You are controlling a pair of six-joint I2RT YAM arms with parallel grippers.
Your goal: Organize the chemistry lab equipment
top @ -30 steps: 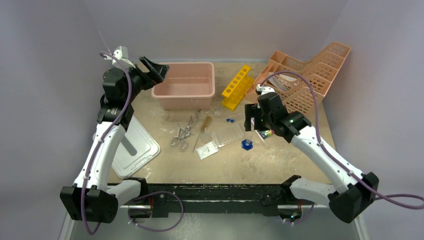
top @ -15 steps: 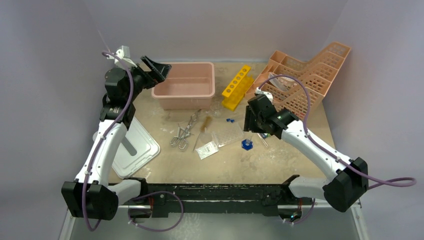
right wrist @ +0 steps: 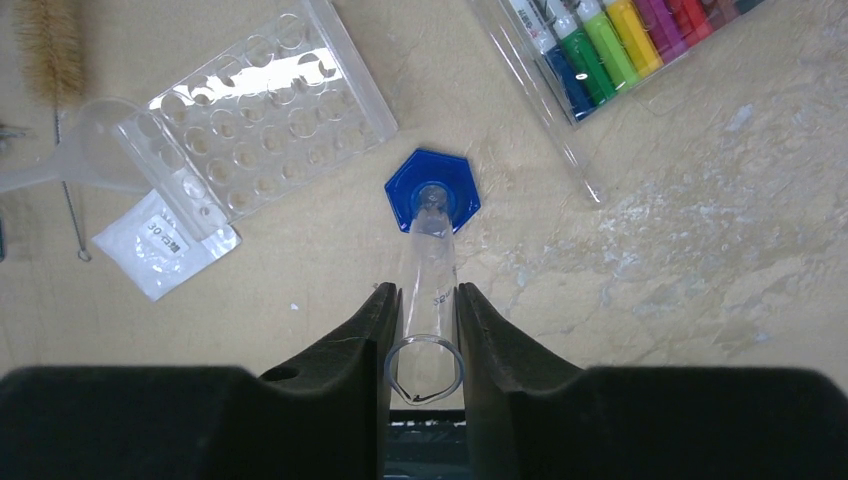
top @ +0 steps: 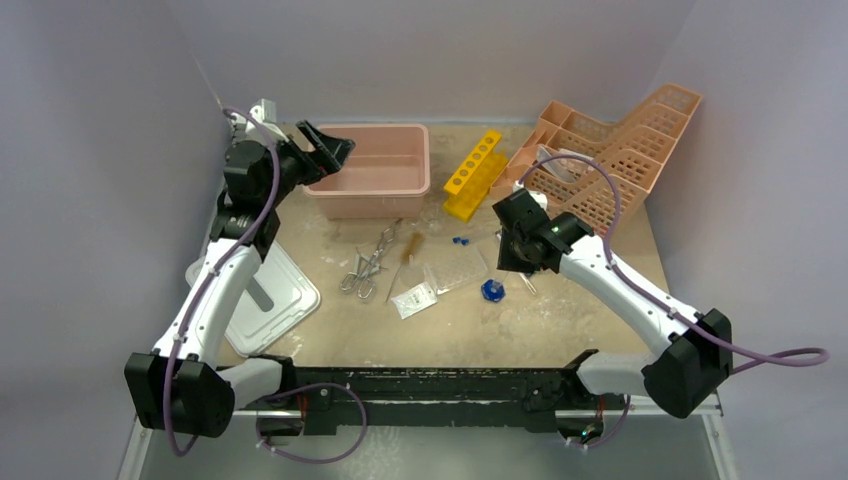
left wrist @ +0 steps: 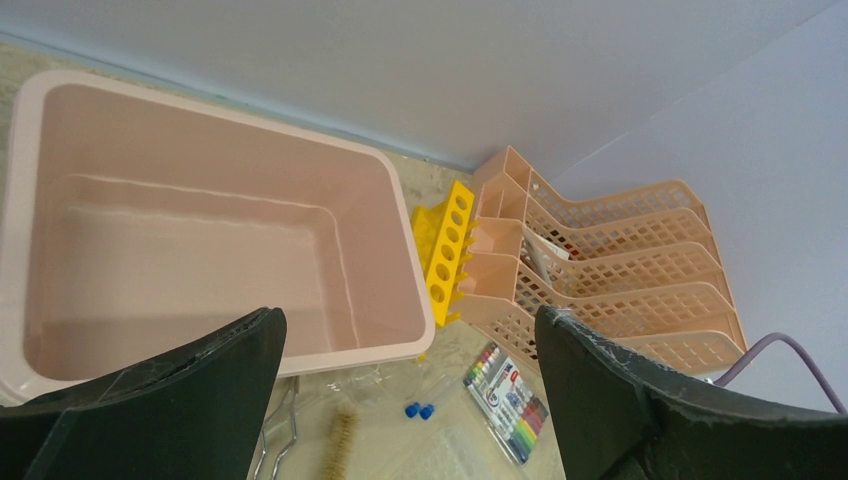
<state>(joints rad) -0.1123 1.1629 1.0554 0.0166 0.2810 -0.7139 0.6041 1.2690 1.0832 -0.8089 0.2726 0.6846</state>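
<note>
My right gripper (right wrist: 428, 300) is shut on a clear measuring cylinder (right wrist: 430, 260) just below its rim. The cylinder stands on its blue hexagonal base (right wrist: 405, 195), which rests on the table (top: 492, 290). Left of it lie the clear well plate (right wrist: 255, 115), a small clear bag (right wrist: 165, 243), the bristle brush (top: 410, 247) and the silver tongs (top: 365, 268). Two blue-capped tubes (left wrist: 421, 410) lie in front of the pink bin. My left gripper (left wrist: 410, 318) hangs open and empty above the bin's left end (top: 325, 152).
The pink bin (top: 318, 186) stands at the back with nothing in it. A yellow tube rack (top: 473, 173) and an orange tiered tray (top: 610, 150) stand to its right. A marker pack (right wrist: 620, 50) lies right of the cylinder. A grey lid (top: 270, 290) rests at the left.
My right gripper has closed from wide open onto the cylinder. My left arm has swung a little to the right, toward the bin, still open.
</note>
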